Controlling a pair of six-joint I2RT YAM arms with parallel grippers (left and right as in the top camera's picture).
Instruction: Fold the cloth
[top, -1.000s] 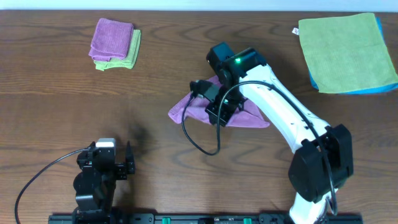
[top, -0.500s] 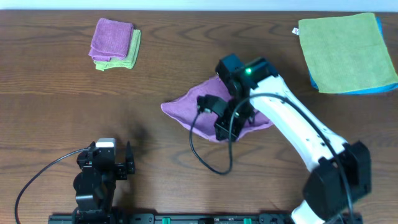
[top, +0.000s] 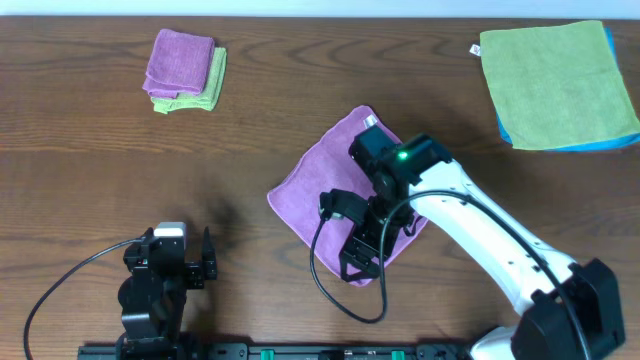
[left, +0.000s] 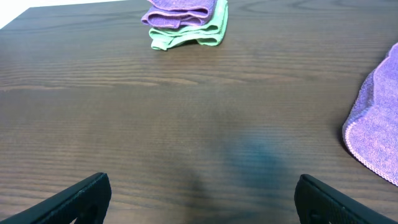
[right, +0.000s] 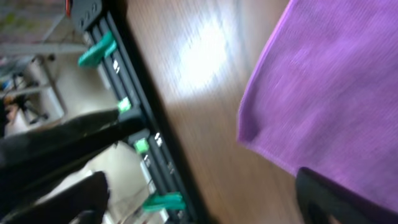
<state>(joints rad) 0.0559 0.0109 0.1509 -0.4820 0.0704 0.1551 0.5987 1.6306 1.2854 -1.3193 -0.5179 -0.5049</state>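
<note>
Dark wooden surface (top: 100, 170) holds the square purple cloth (top: 330, 165) flat for folding; right fingers (right: 81, 193) seem spread, left fingers (left: 87, 193) parked apart.

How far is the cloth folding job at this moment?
Done: a folded purple and green cloth stack sits top left. In hand: the purple square cloth lies spread flat, unfolded; the right gripper is open over its near corner. Left: every fold of it; the left gripper rests open, apart.

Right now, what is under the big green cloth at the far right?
A blue cloth: only its edge shows along the green cloth's near and right sides. The rest is covered.
</note>
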